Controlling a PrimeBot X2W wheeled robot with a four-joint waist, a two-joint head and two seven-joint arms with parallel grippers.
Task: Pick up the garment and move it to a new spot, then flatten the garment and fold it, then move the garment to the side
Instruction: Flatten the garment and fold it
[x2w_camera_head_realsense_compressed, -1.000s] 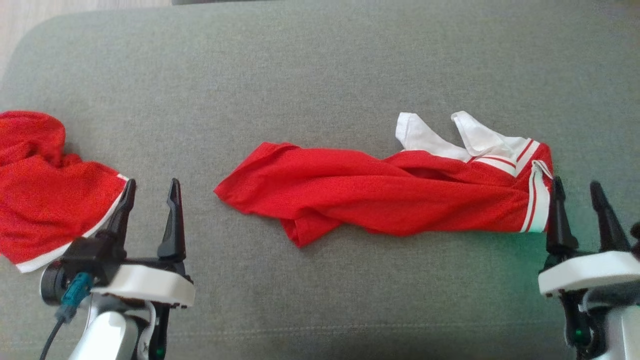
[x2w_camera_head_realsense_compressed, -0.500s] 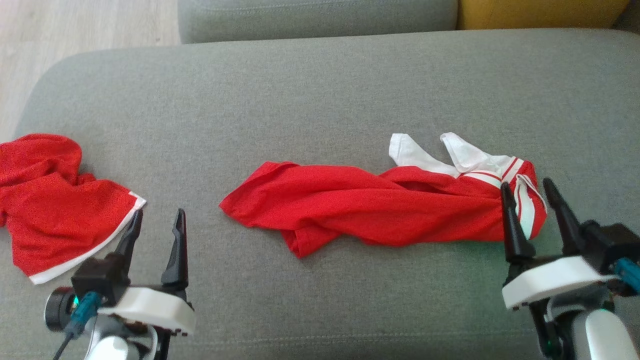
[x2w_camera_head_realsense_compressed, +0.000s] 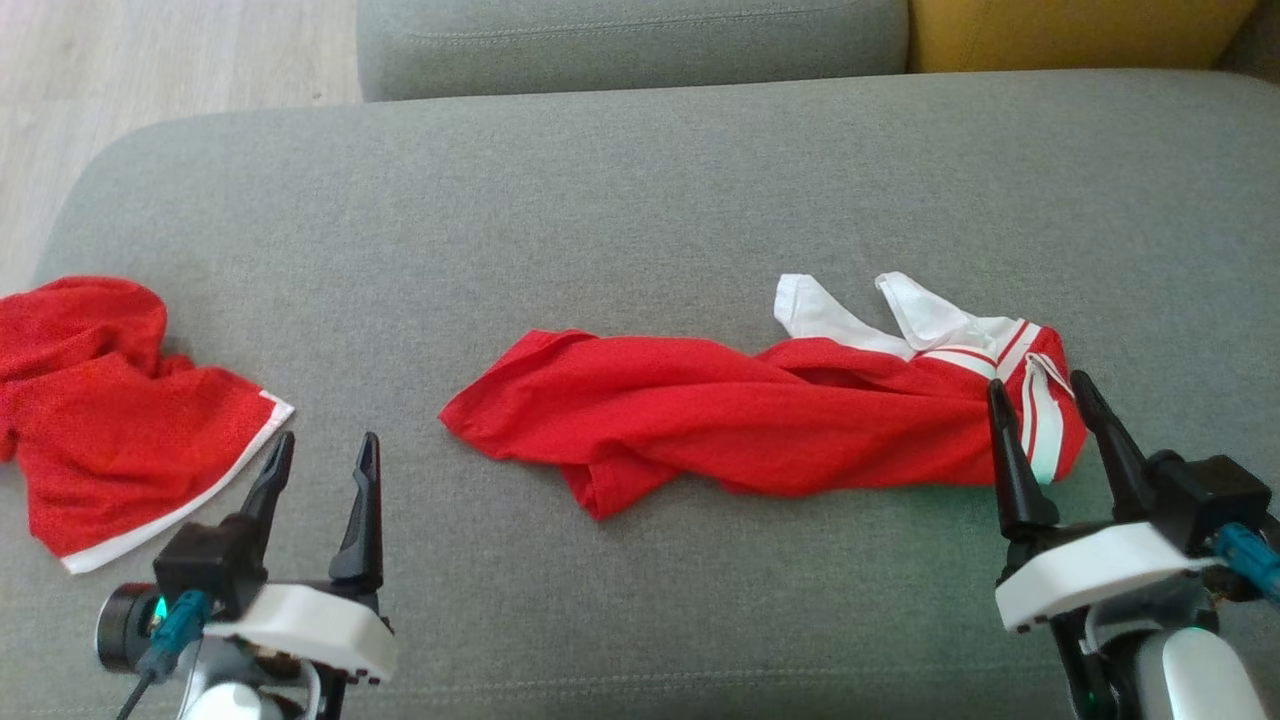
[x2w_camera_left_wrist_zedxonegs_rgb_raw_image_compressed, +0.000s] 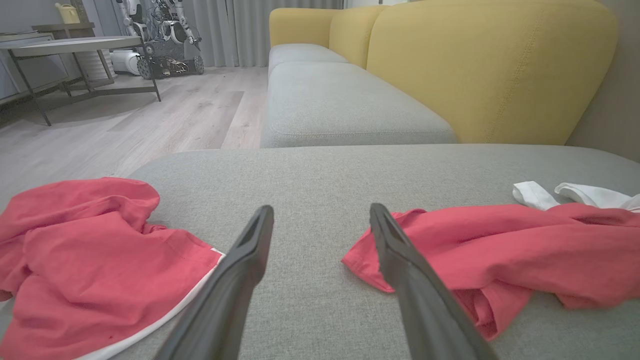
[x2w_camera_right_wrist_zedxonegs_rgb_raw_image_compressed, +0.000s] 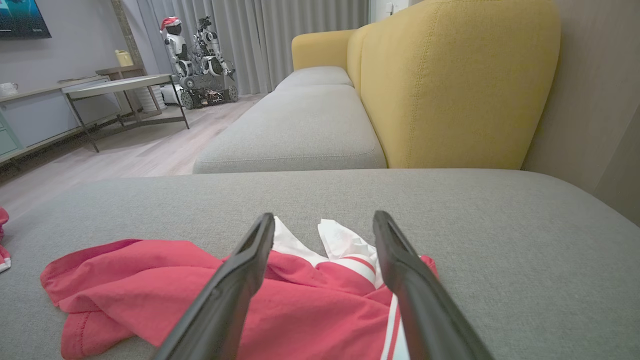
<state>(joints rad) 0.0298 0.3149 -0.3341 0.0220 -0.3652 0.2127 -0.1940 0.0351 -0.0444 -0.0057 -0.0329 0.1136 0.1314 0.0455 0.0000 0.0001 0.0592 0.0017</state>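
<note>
A crumpled red garment (x2w_camera_head_realsense_compressed: 740, 425) with white sleeves and a white-striped right end lies stretched across the middle of the grey seat cushion (x2w_camera_head_realsense_compressed: 640, 200). My right gripper (x2w_camera_head_realsense_compressed: 1036, 383) is open, and its fingers straddle that striped end from the near side. The right wrist view has the striped end of the garment (x2w_camera_right_wrist_zedxonegs_rgb_raw_image_compressed: 150, 275) between the fingers of the right gripper (x2w_camera_right_wrist_zedxonegs_rgb_raw_image_compressed: 324, 216). My left gripper (x2w_camera_head_realsense_compressed: 328, 440) is open and holds nothing, left of the garment's left tip. From the left wrist, the garment (x2w_camera_left_wrist_zedxonegs_rgb_raw_image_compressed: 500, 245) lies just right of the left gripper (x2w_camera_left_wrist_zedxonegs_rgb_raw_image_compressed: 321, 209).
A second red garment (x2w_camera_head_realsense_compressed: 100, 410) with a white hem lies at the cushion's left end, close to the left gripper. Beyond are another grey cushion (x2w_camera_head_realsense_compressed: 630, 40) and a yellow backrest (x2w_camera_head_realsense_compressed: 1080, 30). Wooden floor (x2w_camera_head_realsense_compressed: 150, 60) lies past the rounded left edge.
The head camera has tilted, showing more of the far side. My right gripper has moved left, from beside the garment's striped end to over it. The left gripper has drawn back slightly.
</note>
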